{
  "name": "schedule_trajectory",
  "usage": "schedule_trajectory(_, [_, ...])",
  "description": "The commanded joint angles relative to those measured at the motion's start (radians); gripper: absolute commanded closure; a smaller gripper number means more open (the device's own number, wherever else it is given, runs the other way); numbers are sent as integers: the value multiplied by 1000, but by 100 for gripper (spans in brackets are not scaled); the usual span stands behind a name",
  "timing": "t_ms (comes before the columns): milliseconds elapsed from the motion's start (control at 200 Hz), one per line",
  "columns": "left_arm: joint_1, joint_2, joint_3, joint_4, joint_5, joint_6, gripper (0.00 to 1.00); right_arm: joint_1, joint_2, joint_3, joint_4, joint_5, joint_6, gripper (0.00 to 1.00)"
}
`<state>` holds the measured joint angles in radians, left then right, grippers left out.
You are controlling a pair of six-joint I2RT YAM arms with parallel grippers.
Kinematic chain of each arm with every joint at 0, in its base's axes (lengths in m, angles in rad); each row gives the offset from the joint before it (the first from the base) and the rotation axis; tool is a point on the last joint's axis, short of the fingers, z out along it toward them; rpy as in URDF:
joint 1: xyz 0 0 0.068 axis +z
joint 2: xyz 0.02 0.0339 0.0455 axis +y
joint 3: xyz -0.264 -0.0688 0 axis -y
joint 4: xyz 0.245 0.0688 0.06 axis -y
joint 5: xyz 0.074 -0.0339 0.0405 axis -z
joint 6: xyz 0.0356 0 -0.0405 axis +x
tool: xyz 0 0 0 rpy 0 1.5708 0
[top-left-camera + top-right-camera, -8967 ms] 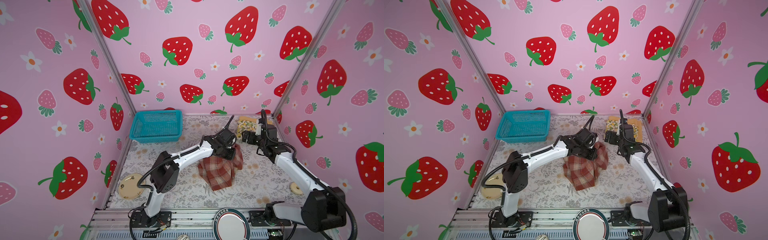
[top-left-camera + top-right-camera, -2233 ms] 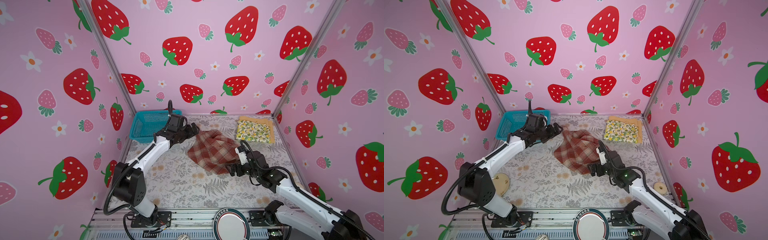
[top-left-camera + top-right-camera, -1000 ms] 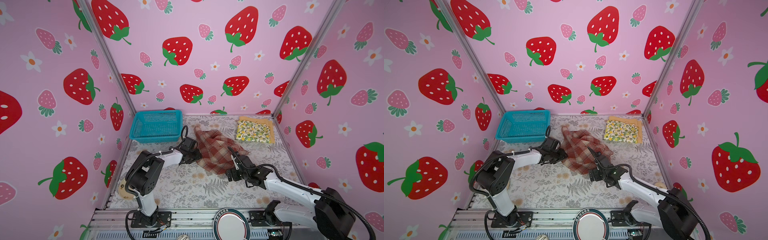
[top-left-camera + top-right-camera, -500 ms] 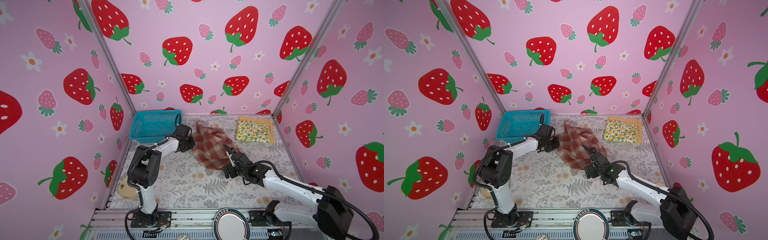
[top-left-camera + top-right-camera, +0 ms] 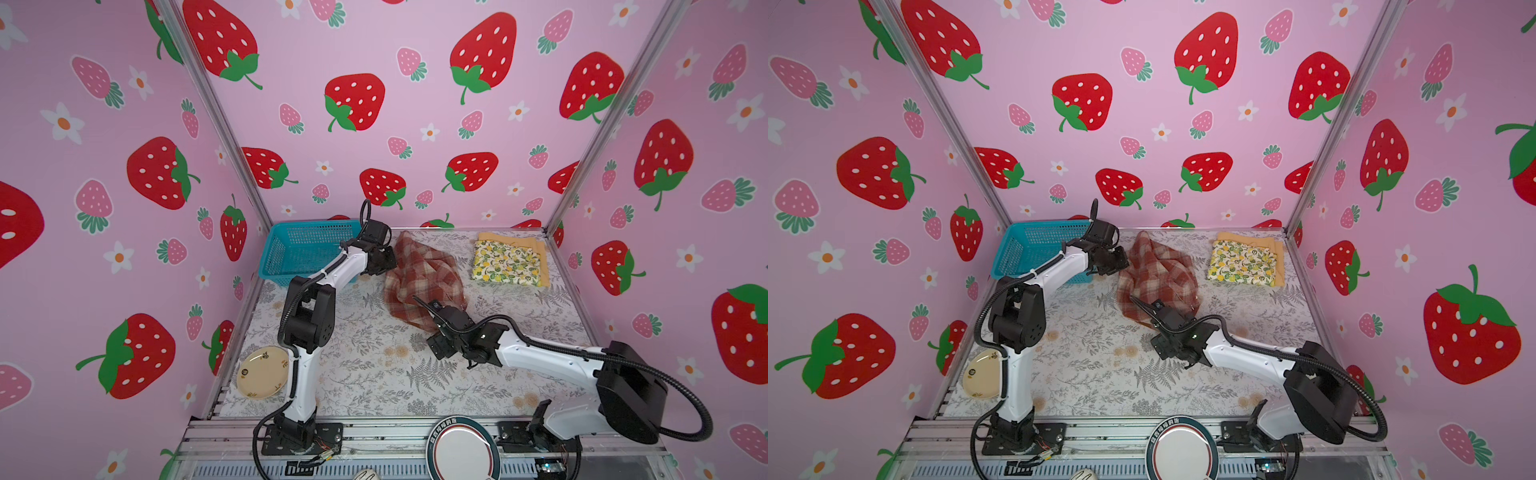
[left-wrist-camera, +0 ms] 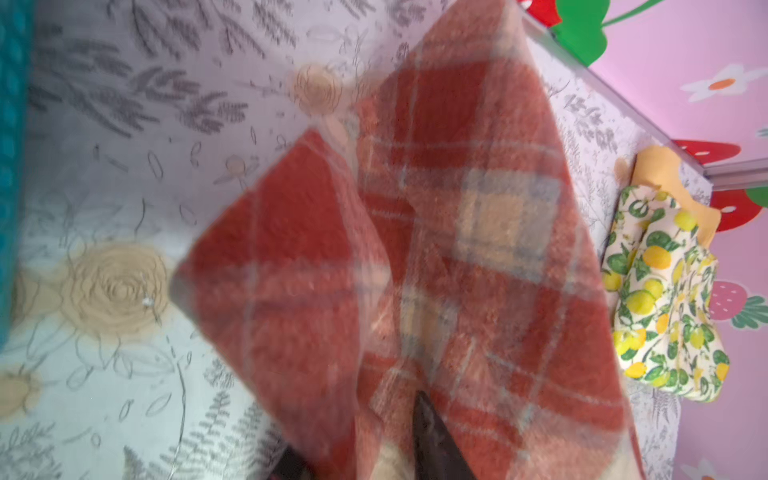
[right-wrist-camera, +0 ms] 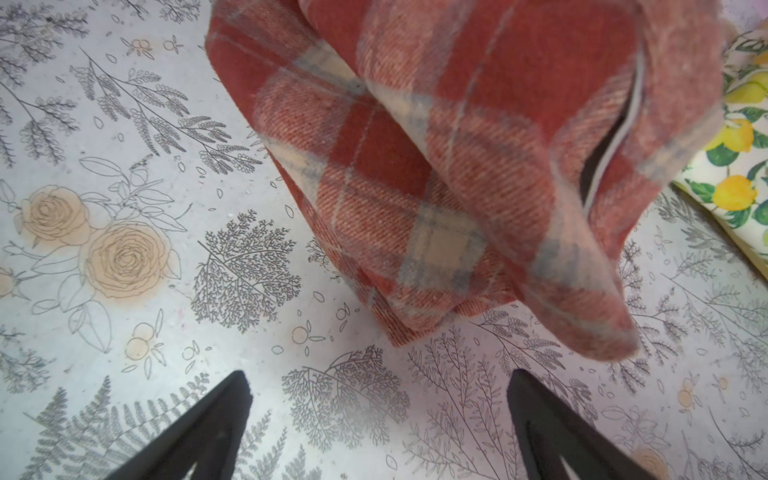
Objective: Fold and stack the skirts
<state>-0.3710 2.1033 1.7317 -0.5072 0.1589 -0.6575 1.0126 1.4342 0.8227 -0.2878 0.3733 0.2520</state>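
Look at what the last couple of seconds did to the plaid skirt. It was already rumpled between your two arms. Now it has been dragged toward the back of the table and sits as a rumpled heap between the basket and the stack, with one corner peaked up at the far end. Your left gripper has swung to the heap's left edge, just beside the basket. In its wrist view the cloth drapes over one finger and blurs, so you cannot tell whether it is pinched or only lying there; the jaws look partly apart at most. Your right gripper has trailed the cloth leftward and hangs low over bare table, jaws spread wide with nothing between them, the heap's near corner just ahead of its tips. The lemon skirt lies folded on the yellow skirt in the far right corner, as before, near the heap but apart from it. So two of the three look done, and the plaid skirt is still a heap: I'd judge you must flatten it before any fold will hold. The doubled-over near edge looks the easiest place for your right gripper to take hold, and mind the left doesn't pull cloth against the basket.
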Motion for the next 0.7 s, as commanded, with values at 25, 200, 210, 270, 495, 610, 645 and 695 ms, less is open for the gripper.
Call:
schedule_trajectory(25, [3, -162, -103, -5, 0, -17, 51, 4, 38, 48, -1, 100, -32, 1])
schedule_trajectory(200, [27, -323, -264, 57, 26, -51, 46, 6, 94, 76, 22, 108, -48, 6])
schedule_trajectory(210, [27, -330, -271, 59, 26, -51, 46, 6, 99, 79, 20, 109, -48, 6])
schedule_trajectory(270, [29, -369, -309, 71, 35, -57, 46, 6, 130, 99, 14, 111, -51, 9])
schedule_trajectory(495, [38, -460, -423, 123, 52, -79, 45, 11, 178, 120, 18, 103, -48, 12])
schedule_trajectory(610, [43, -476, -459, 146, 70, -88, 45, 11, 211, 130, 14, 110, -48, 12])
schedule_trajectory(645, [44, -479, -468, 152, 71, -89, 45, 11, 227, 136, 12, 116, -47, 12])
schedule_trajectory(695, [44, -485, -478, 155, 73, -91, 46, 11, 247, 145, 5, 126, -40, 12])
